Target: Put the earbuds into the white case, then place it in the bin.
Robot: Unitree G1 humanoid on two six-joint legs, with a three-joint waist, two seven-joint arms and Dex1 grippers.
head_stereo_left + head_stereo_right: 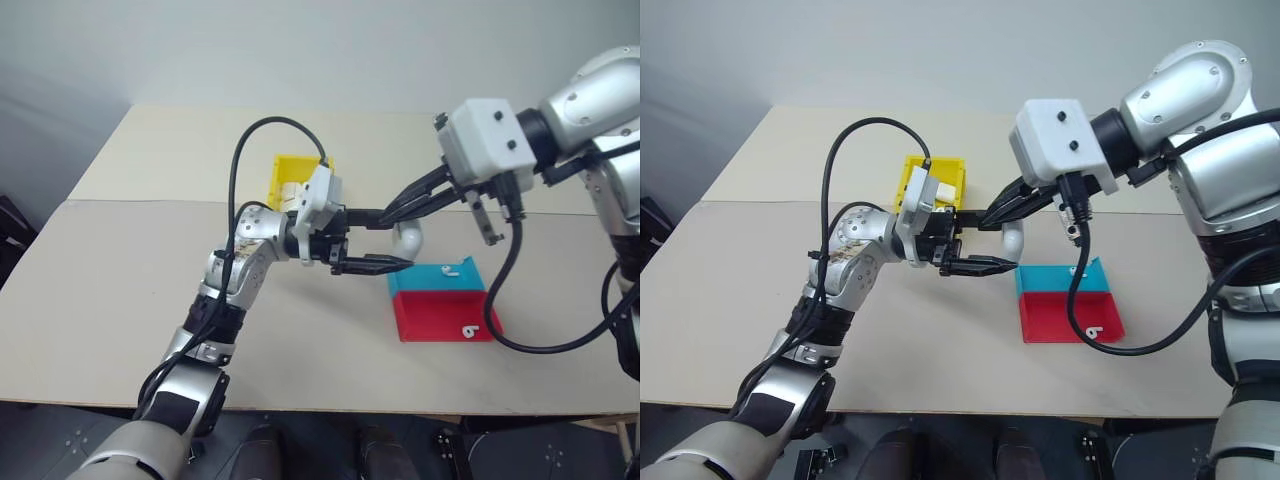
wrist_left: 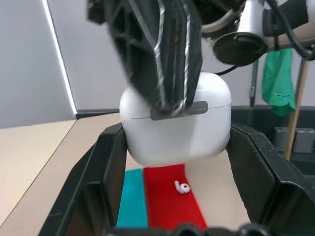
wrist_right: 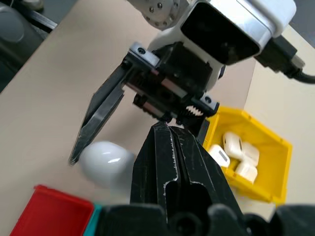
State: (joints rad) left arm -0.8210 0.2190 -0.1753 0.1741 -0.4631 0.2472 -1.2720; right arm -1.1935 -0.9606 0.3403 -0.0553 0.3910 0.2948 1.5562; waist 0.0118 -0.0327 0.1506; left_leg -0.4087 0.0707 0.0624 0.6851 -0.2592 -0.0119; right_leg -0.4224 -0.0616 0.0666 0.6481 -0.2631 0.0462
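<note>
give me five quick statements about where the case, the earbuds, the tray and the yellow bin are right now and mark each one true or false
1. The left gripper is shut on the white case. True.
2. The yellow bin is empty. False: several white cases lie inside it.
3. The right gripper is shut, its fingertips on top of the white case. True.
4. The white case rests on the table. False: it is held up in the air between the bin and the teal-and-red tray.
5. Two earbuds lie on the tray, one on the teal part and one on the red part. True.
</note>
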